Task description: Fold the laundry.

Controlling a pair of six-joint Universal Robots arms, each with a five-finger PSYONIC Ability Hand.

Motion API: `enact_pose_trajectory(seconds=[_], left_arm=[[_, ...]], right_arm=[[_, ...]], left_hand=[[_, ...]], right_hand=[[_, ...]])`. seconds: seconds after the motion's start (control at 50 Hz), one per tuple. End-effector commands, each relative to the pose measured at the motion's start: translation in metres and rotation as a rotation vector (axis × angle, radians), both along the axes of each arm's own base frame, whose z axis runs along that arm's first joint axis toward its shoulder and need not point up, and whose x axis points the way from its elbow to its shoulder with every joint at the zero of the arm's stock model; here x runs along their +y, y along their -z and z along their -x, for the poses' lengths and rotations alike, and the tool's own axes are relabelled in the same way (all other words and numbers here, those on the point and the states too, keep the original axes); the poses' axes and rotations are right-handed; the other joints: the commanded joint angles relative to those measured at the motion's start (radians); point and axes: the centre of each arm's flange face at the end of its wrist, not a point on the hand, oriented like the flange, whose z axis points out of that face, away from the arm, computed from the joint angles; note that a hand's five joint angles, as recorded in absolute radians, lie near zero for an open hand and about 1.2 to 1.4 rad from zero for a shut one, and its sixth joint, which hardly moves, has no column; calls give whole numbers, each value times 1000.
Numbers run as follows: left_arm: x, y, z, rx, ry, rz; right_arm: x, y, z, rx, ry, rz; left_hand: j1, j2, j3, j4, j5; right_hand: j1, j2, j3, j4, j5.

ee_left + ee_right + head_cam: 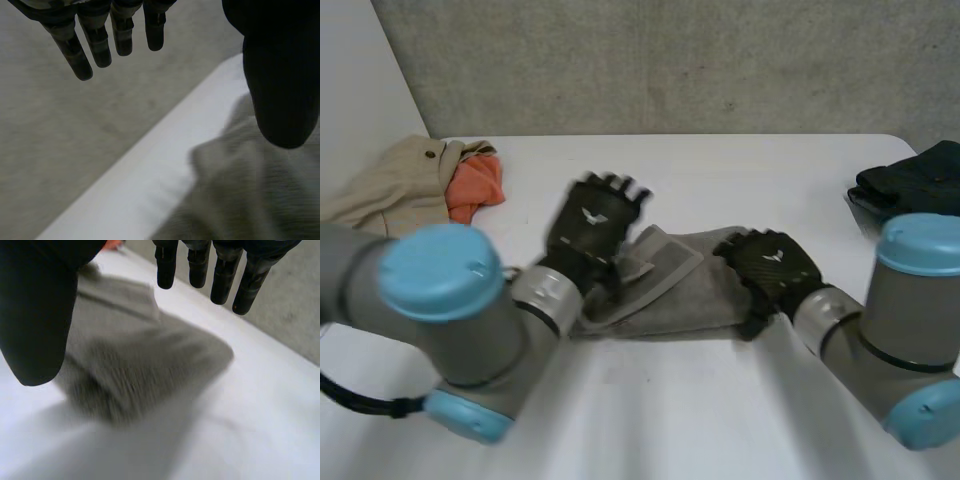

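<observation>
The grey cloth (685, 285) lies folded in the middle of the table (750, 170). We hover our left hand (592, 228) over its left end and our right hand (770, 262) over its right end. Both have straight fingers and hold nothing, probably so we can square the fold.
</observation>
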Motion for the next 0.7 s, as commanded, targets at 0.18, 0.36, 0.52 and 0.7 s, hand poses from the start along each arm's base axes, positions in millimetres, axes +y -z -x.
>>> enact_pose_trajectory(seconds=[0.18, 0.36, 0.52, 0.7], left_arm=[[-24, 56, 40, -71, -20, -16], [-95, 62, 1, -271, -246, 138], [-96, 50, -12, -299, -316, 179], [-51, 10, 2, -86, -230, 128]], right_arm=[[-8, 21, 17, 117, 9, 76], [-10, 25, 14, 118, 8, 104], [-4, 26, 9, 119, -13, 103], [4, 26, 4, 122, -29, 99]], left_hand=[[23, 17, 9, 19, -2], [35, 28, 20, 31, 10], [3, -4, -12, -1, -22], [-9, -16, -24, -13, -34]], right_hand=[[441, 424, 428, 408, 399], [720, 703, 707, 687, 678], [759, 742, 746, 726, 717], [750, 733, 737, 717, 708]])
